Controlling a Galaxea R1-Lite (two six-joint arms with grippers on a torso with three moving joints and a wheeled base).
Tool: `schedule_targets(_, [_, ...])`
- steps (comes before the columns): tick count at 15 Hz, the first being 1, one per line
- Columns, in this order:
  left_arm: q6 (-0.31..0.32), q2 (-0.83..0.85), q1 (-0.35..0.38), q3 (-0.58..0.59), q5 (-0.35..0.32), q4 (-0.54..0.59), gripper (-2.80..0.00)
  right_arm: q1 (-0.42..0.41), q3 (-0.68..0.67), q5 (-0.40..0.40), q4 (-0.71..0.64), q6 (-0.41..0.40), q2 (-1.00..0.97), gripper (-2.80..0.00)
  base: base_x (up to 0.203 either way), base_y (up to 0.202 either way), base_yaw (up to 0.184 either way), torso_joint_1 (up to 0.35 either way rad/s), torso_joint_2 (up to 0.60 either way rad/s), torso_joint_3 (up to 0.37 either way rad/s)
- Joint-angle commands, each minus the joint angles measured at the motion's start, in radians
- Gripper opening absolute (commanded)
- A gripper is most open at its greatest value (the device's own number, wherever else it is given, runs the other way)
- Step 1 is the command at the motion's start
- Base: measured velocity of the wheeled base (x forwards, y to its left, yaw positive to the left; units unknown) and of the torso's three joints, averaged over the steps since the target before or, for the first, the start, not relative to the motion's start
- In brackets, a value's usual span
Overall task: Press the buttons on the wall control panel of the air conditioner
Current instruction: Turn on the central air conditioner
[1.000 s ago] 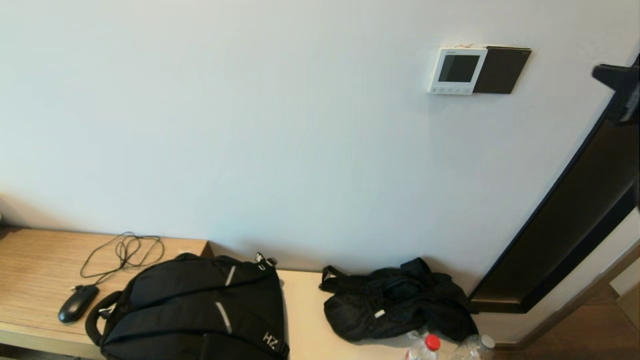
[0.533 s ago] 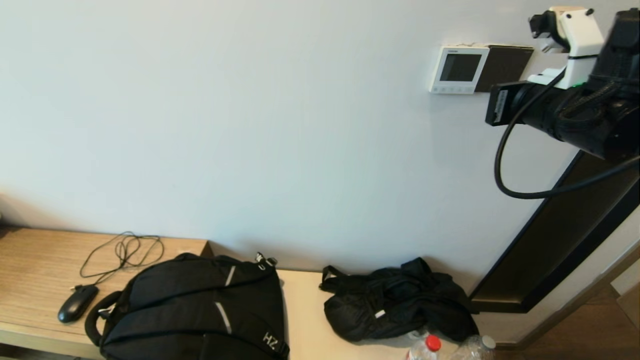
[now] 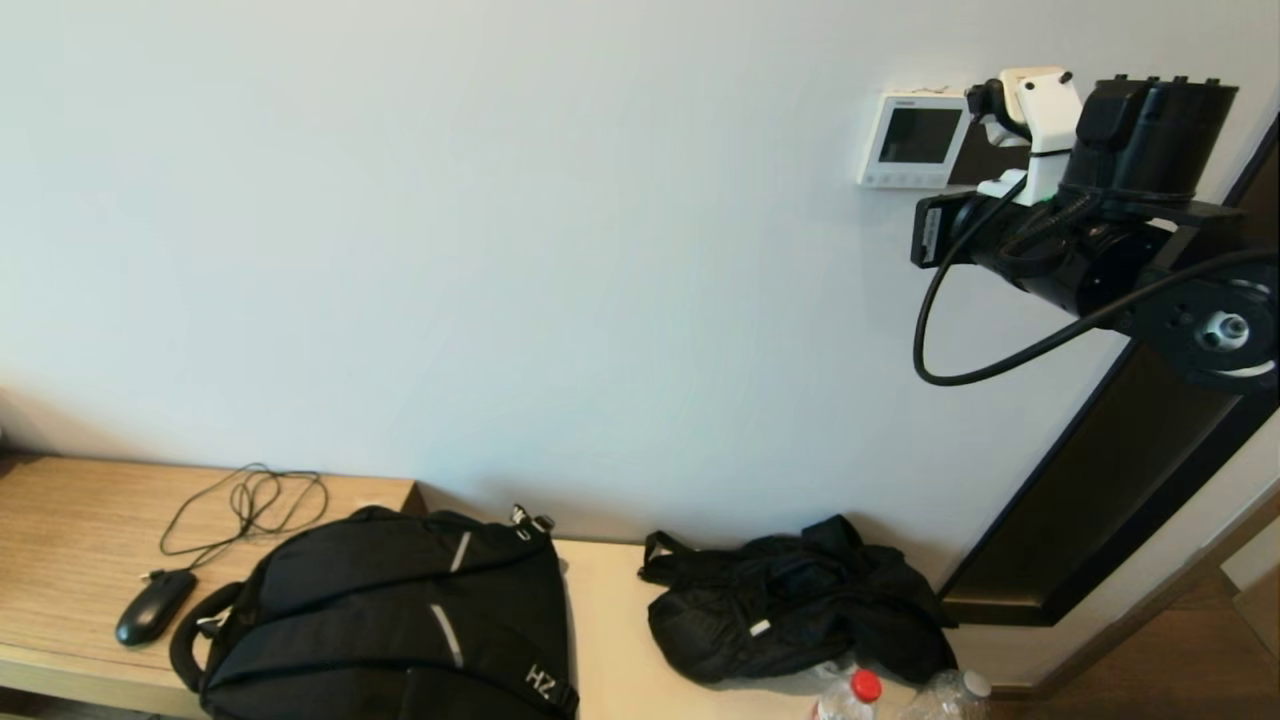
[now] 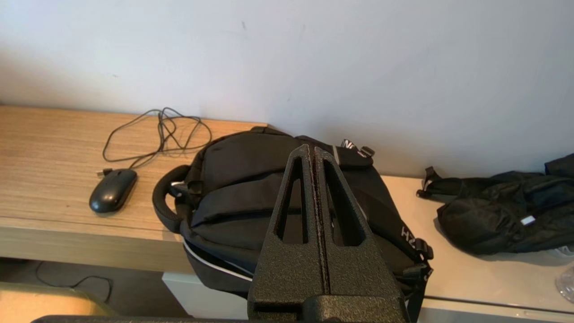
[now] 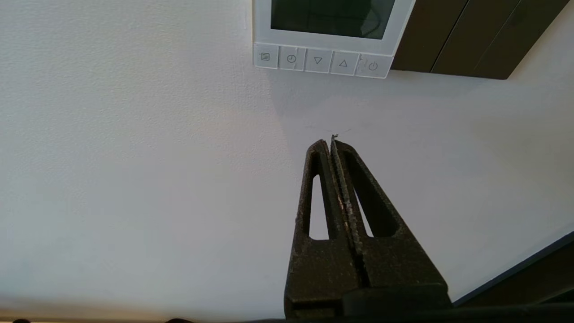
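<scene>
right wrist view | right gripper pressed together, raised near wall, below buttons | left gripper closed

A pale wall ran behind everything. Along its foot stood a wooden desk and, joined to it, a cream-coloured counter. On the desk lay a black mouse, its thin cable trailing back toward the wall in loose loops. A black backpack lay flat across the seam between desk and counter, silver stripes on its front (and the letters "HZ" near one corner). Further along the counter sat a crumpled black bag. Just in front of it stood two clear plastic bottles, one with a red cap, one with a white cap. A dark brown plate was fixed to the wall higher up.
</scene>
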State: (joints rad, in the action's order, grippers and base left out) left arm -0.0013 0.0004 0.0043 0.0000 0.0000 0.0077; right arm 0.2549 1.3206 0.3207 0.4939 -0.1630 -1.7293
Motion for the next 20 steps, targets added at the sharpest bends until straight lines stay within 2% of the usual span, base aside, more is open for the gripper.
schedule_targets(1, [0.0, 0.001, 0.0, 0.0, 0.0, 0.0, -2.8, -0.022, 0.045, 0.0, 0.0, -0.005, -0.039, -2.8, 0.0, 0.0, 0.0, 0.0, 0.0, 0.0])
schedule_targets(10, [0.0, 0.001, 0.0, 0.0, 0.0, 0.0, -2.8, -0.121, 0.118, 0.0, -0.005, -0.016, -0.084, -2.8, 0.0, 0.0, 0.0, 0.0, 0.0, 0.0])
schedule_targets(20, [0.0, 0.001, 0.0, 0.0, 0.0, 0.0, -2.8, -0.12, 0.184, 0.0, -0.006, -0.018, -0.151, -2.8, 0.0, 0.0, 0.0, 0.0, 0.0, 0.0])
